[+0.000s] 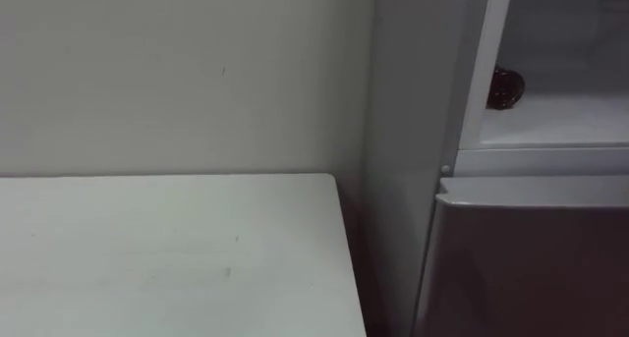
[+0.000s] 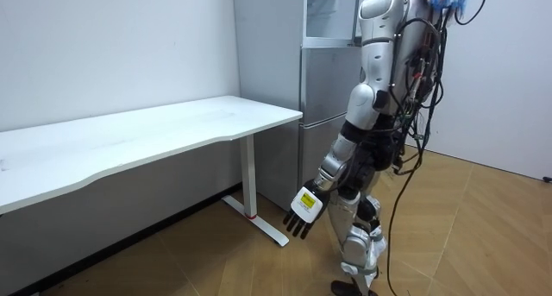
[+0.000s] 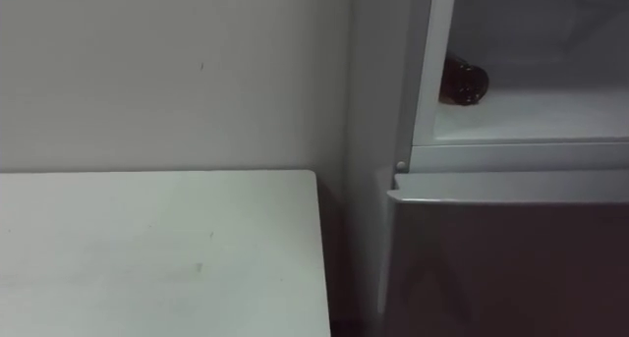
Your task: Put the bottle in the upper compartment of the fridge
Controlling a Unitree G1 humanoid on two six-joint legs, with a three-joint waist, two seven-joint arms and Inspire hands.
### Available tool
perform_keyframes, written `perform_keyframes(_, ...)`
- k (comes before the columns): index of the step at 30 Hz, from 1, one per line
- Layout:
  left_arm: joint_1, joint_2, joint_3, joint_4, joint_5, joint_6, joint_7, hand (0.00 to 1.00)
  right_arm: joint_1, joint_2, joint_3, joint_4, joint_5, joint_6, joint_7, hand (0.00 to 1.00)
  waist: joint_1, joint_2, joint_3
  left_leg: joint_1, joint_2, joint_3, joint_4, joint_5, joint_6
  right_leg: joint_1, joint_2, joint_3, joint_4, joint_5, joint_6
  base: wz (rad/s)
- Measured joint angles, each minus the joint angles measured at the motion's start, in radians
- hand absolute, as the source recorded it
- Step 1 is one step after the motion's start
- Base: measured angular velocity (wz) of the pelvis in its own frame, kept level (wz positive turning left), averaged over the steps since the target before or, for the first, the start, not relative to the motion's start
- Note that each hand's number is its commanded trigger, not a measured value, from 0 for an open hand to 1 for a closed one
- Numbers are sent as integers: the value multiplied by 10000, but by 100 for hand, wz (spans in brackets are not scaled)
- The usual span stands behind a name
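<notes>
A dark bottle lies on its side on the white shelf of the upper fridge compartment, close to the compartment's left wall; it is also in the right eye view. The upper compartment stands open to my view. I stand close in front of the fridge, beside the table's end. My left hand hangs low by my leg in the room view, fingers straight and holding nothing.
The lower fridge door is closed. A white table stands to the left against the wall, and a narrow gap separates its right edge from the fridge's side. Wooden floor lies behind me.
</notes>
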Motion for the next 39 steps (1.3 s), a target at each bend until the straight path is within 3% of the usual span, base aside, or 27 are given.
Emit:
perform_keyframes(6, 17, -36, 243, 81, 235, 29, -2, 0, -32, 107, -258, 500, 54, 380, 644, 0, -67, -2, 11, -15, -1, -4, -12, -10, 2, -15, 1, 3, 8, -2, 3, 0)
perform_keyframes(10, 69, -79, 375, 95, 234, 36, -8, 0, -77, 109, -823, 826, 556, 431, 966, 0, -138, 31, 22, -14, -1, -4, -13, -10, 3, -12, 8, 9, -3, -2, 3, 0)
perform_keyframes(15, 171, -82, 532, 76, 341, 179, 4, 0, 20, 109, -1331, 806, 989, 651, 961, 0, -285, 47, 25, -12, -1, 1, -11, -8, 3, -19, 4, 8, 18, -3, 2, 0)
perform_keyframes(19, 336, -84, 1071, -42, 424, 220, 21, 0, 43, 112, -1982, 696, 1336, 690, 926, 0, -354, -15, -5, -7, -2, 5, 8, -8, 3, -69, -17, -31, 113, -27, -16, 0)
perform_keyframes(26, 624, -26, 2193, -253, 648, 247, 21, 0, -171, 56, -3744, 159, 2576, 775, -106, 0, -589, -303, -21, 39, -19, 11, 17, -7, -3, -87, -47, -94, 246, -108, -32, 0)
perform_keyframes(30, 666, 19, 2337, -300, 852, 272, 26, 0, -292, -34, -4359, -659, 2704, 736, -732, 0, -721, -408, 16, 97, -38, 6, 14, -8, -4, -91, -86, -107, 365, -180, -36, 0)
perform_keyframes(33, 785, 44, 2378, -383, 878, 271, 15, 0, -463, -180, -4866, -1344, 2922, 746, -1113, 0, -903, -521, -6, 130, -51, 2, -6, -41, -56, -129, -82, 7, 394, -216, -20, 0)
perform_keyframes(39, 1097, 82, 2763, -755, 1409, 282, 85, 0, -511, -871, -5749, -2737, 3120, 613, -2662, 0, -1100, -804, -9, 124, -53, 7, -21, -27, -32, -183, -90, 25, 591, -326, -22, -1)
